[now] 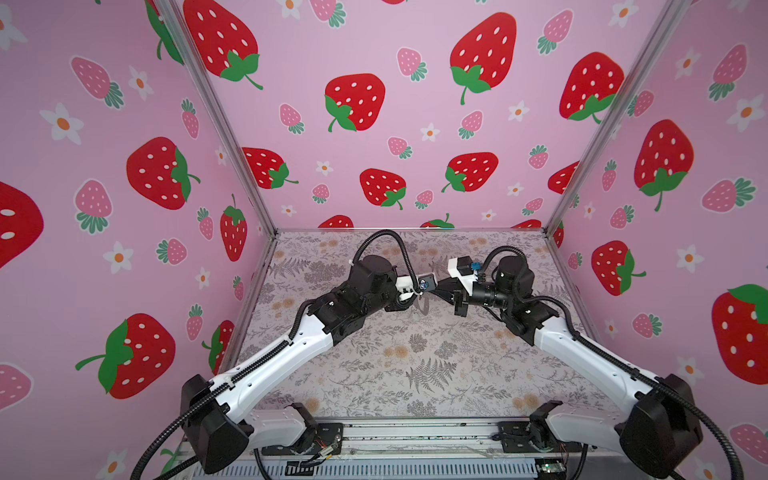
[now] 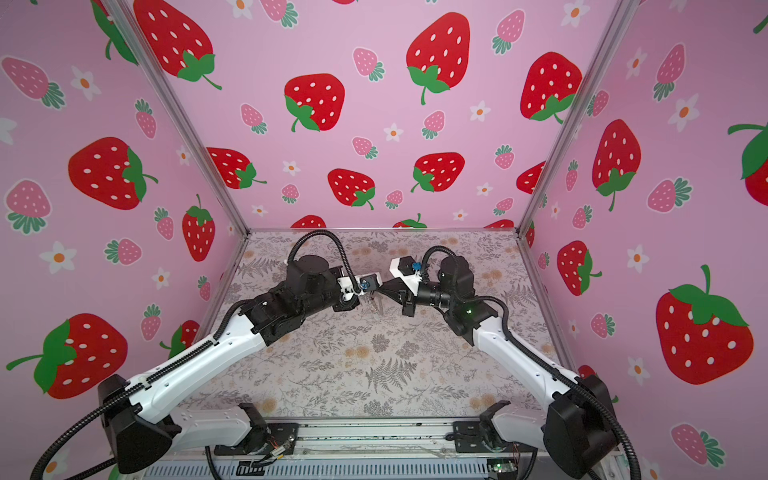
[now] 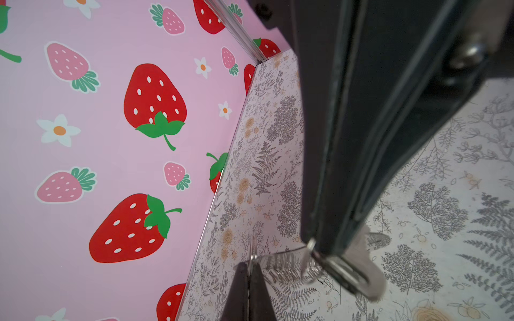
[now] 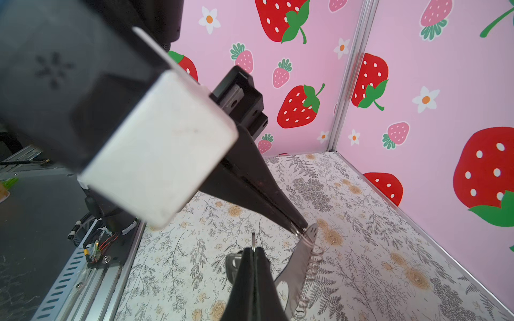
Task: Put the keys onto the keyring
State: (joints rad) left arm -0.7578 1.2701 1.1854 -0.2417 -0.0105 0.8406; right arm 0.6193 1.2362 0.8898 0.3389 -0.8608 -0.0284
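The keyring [image 4: 299, 266], a flat grey crescent plate with a row of small silver rings [image 4: 315, 264], hangs above the table. My left gripper [image 4: 301, 228] is shut on one end ring and carries it. In the left wrist view the same gripper [image 3: 251, 262] pinches that ring, and the keyring [image 3: 281, 257] stretches away from it. My right gripper [image 4: 253, 248] is shut on a plain silver key [image 4: 231, 264], whose thin edge sticks out past the tips. That key [image 3: 345, 273] sits close beside the rings. In both top views the two tips meet mid-table, with the keyring [image 1: 424, 308] dangling below.
The floral table mat [image 1: 415, 374] lies under both arms. Pink strawberry walls [image 1: 374, 124] close in the back and both sides. A metal rail [image 1: 415, 436] with the arm bases runs along the front edge.
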